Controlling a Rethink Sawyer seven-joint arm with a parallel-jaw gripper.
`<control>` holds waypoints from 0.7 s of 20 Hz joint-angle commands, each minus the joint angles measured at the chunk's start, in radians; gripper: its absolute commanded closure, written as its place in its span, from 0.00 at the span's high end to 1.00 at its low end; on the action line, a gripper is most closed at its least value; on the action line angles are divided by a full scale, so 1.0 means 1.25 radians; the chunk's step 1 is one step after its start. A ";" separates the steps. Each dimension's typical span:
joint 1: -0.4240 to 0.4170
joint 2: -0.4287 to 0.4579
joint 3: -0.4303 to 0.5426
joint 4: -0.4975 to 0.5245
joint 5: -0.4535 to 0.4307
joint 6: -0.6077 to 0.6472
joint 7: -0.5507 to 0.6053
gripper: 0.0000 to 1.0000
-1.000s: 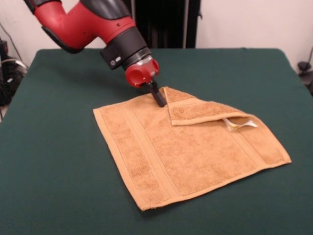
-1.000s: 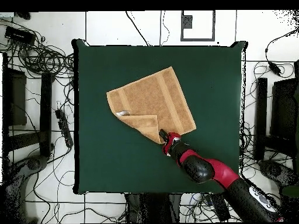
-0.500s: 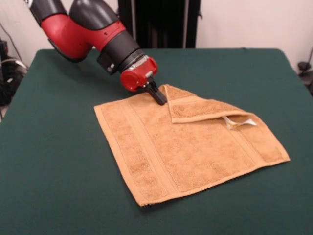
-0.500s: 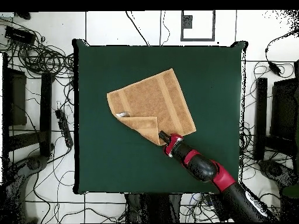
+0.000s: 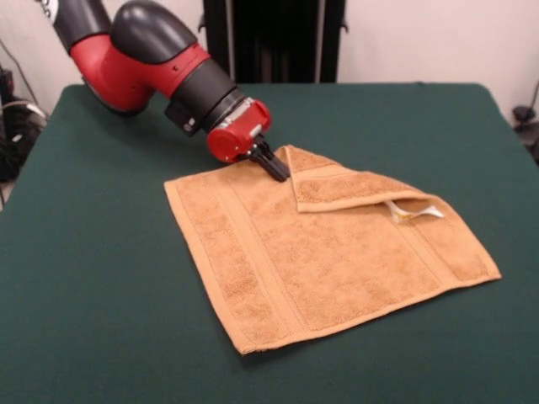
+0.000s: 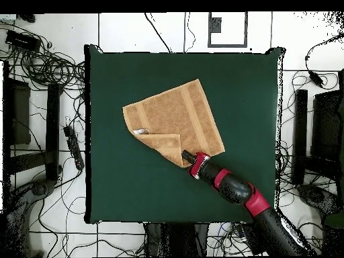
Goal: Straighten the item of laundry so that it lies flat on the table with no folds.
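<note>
The orange-tan towel (image 5: 328, 261) lies on the green table (image 5: 101, 295), spread flat except for one far corner folded over onto it. The small white tag (image 5: 417, 213) sticks out from under that flap. My gripper (image 5: 276, 168) comes in low and tilted from the left. Its dark tips are together at the towel's far edge, where the fold's crease ends, and they appear pinched on the cloth. In the overhead view the gripper (image 6: 187, 156) sits at the towel's (image 6: 175, 117) lower corner, beside the folded flap.
The table (image 6: 248, 87) is much larger than the towel, with green cloth showing on all sides of it. Cables and black stands lie on the floor (image 6: 40, 67) around the table.
The arm has dropped lower and tilted further over, with the gripper tip staying at the same towel edge. The towel has shifted only slightly.
</note>
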State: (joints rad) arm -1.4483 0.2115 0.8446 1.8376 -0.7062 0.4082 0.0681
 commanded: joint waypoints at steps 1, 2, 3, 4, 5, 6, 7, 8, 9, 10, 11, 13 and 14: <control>0.043 0.090 -0.029 -0.169 -0.018 0.214 -0.251 0.00; 0.034 0.099 -0.024 -0.169 -0.016 0.226 -0.267 0.00; 0.024 0.111 -0.020 -0.170 -0.009 0.252 -0.296 0.00; 0.021 0.115 -0.020 -0.173 -0.007 0.265 -0.303 0.00; 0.014 0.125 -0.017 -0.175 0.002 0.290 -0.315 0.00; 0.008 0.133 -0.015 -0.176 0.007 0.303 -0.323 0.00; -0.002 0.148 -0.012 -0.179 0.017 0.323 -0.337 0.00; -0.006 0.155 -0.010 -0.180 0.022 0.331 -0.341 0.00; -0.013 0.167 -0.010 -0.182 0.036 0.349 -0.343 0.00; -0.017 0.173 -0.009 -0.181 0.045 0.360 -0.346 0.00; -0.022 0.183 -0.010 -0.181 0.059 0.374 -0.347 0.00; -0.031 0.204 -0.014 -0.183 0.087 0.404 -0.347 0.00; -0.033 0.211 -0.015 -0.184 0.092 0.412 -0.350 0.00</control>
State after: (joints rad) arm -1.5289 0.3285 0.8859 1.7748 -0.6510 0.6858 -0.0720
